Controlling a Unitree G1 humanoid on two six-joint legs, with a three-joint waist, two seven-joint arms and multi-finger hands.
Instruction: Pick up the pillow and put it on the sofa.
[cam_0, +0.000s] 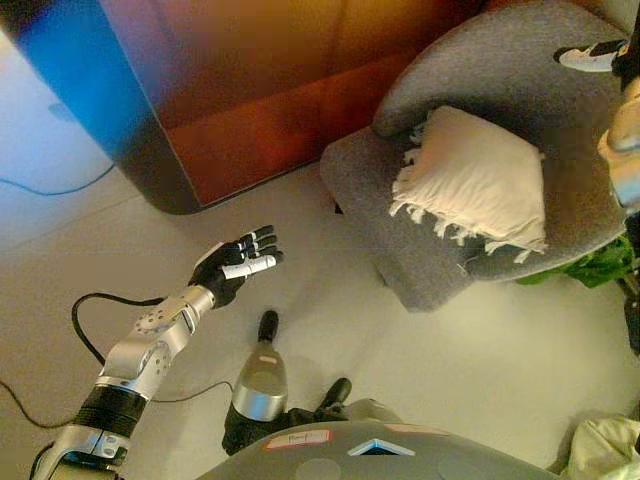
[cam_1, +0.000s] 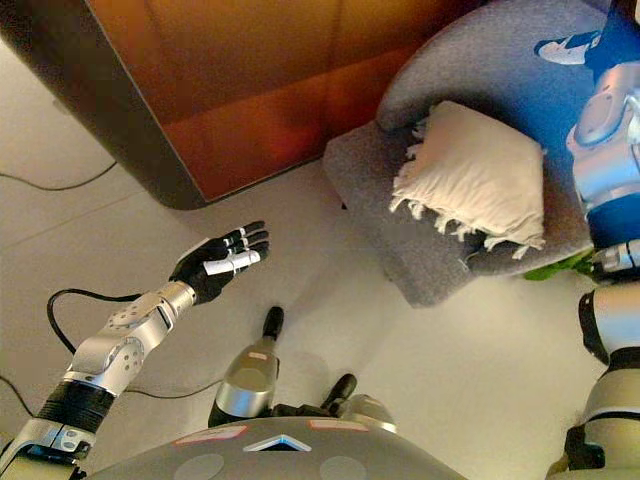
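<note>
A cream fringed pillow (cam_0: 472, 178) lies on the seat of a grey sofa (cam_0: 400, 250), leaning against its backrest. The robot's left hand (cam_0: 238, 262) hovers over the pale floor (cam_0: 450, 370), fingers extended and empty; its right hand is partly in view.

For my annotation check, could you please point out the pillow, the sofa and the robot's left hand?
pillow (cam_0: 475, 180), left eye view, middle of its cream face.
sofa (cam_0: 365, 175), left eye view, bare grey seat.
left hand (cam_0: 238, 262), left eye view, palm.
</note>
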